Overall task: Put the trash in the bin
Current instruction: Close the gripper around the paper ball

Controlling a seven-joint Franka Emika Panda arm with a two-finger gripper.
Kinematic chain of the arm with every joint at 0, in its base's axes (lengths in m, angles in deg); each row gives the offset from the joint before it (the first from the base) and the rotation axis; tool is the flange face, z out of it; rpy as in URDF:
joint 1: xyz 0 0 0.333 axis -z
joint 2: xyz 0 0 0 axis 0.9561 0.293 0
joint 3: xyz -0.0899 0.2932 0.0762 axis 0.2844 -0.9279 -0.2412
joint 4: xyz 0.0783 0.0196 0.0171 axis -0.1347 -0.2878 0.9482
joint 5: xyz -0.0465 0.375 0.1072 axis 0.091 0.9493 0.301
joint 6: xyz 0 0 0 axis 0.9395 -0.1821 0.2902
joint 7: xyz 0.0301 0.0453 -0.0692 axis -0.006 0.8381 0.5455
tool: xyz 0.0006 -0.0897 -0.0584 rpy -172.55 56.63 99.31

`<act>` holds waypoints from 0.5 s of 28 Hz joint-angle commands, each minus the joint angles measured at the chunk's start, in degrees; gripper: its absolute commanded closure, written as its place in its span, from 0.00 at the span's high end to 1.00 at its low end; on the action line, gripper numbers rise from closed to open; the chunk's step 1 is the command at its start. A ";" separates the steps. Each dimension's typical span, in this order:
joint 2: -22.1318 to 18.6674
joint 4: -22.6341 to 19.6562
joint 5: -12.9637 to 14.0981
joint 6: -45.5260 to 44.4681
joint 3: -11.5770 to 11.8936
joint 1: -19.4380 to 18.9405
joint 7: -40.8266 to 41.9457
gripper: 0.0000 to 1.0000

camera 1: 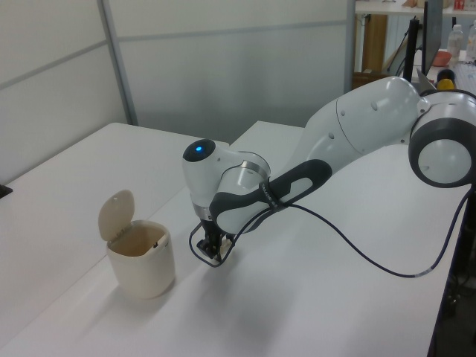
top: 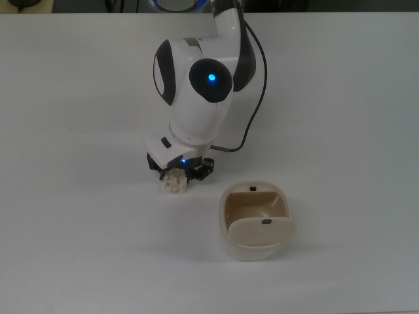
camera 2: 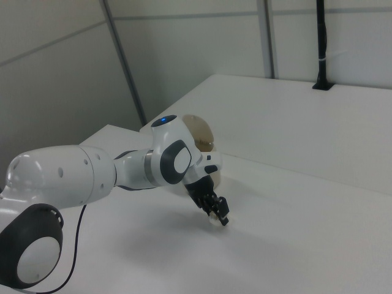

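I see my gripper [camera 1: 212,254] down at the counter [camera 1: 312,297], just beside the open-lidded bin [camera 1: 141,260].

Even, diffuse light fills all three views, bright and flat across the white table [top: 78,248]. Shadows are faint: a soft grey smudge lies under the gripper [top: 178,171] in the right view, and the bin [top: 255,226] casts a pale one in the left view. A blue indicator light [top: 211,78] glows on the arm (its edges slightly bloomed). No harsh glare appears anywhere.
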 commanded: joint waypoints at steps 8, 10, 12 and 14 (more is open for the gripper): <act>-4.32 0.04 0.16 0.60 0.51 0.29 -1.47 0.00; -5.64 0.04 1.48 0.60 0.51 0.29 -1.38 0.00; -7.49 0.13 3.94 0.51 0.51 0.29 -1.21 0.00; -8.72 0.21 4.99 0.51 0.51 0.29 -1.12 0.00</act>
